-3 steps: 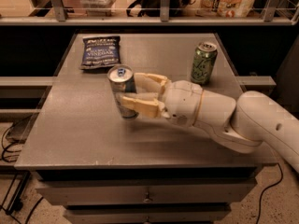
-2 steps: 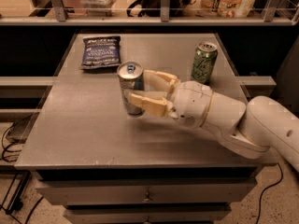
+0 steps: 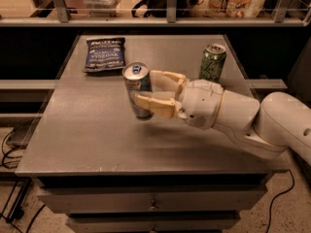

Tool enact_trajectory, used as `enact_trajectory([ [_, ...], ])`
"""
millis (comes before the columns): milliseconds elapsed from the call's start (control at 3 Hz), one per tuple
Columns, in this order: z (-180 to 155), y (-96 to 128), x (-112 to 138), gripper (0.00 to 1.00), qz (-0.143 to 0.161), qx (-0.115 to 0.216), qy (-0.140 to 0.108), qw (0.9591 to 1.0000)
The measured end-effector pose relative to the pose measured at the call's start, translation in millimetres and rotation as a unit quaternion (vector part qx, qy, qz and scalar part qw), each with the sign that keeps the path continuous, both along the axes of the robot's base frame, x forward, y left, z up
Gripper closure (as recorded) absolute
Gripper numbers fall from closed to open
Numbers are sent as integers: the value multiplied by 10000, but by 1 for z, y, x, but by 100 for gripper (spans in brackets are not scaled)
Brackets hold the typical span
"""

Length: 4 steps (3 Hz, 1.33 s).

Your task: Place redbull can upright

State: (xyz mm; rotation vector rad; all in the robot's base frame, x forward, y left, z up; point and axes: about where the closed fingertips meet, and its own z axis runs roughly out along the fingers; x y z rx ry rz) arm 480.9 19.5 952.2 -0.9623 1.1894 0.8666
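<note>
The redbull can (image 3: 136, 87) is a slim blue and silver can with a silver top. It is nearly upright and tilted slightly, over the middle of the grey table (image 3: 97, 135). My gripper (image 3: 146, 89) reaches in from the right and is starting to open around the can, one tan finger (image 3: 154, 105) in front of it and the other behind it. Whether the can's base touches the table cannot be told.
A wider green can (image 3: 213, 62) stands upright at the back right of the table. A dark blue chip bag (image 3: 103, 54) lies flat at the back left. A railing and shelf run behind the table. Drawers sit below the front edge.
My gripper has moved with the can to the right and a little away from the front edge. The green can and the chip bag have not moved.
</note>
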Motion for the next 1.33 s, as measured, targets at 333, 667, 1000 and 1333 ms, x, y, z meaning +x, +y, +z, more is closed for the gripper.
enact_trajectory([
  [333, -5, 8, 1, 92, 172, -272, 181, 9993],
  [667, -14, 18, 0, 84, 371, -370, 413, 9978],
  [1000, -25, 29, -3, 65, 536, -281, 651, 9960],
  [1333, -32, 36, -7, 42, 595, -172, 810, 9948],
])
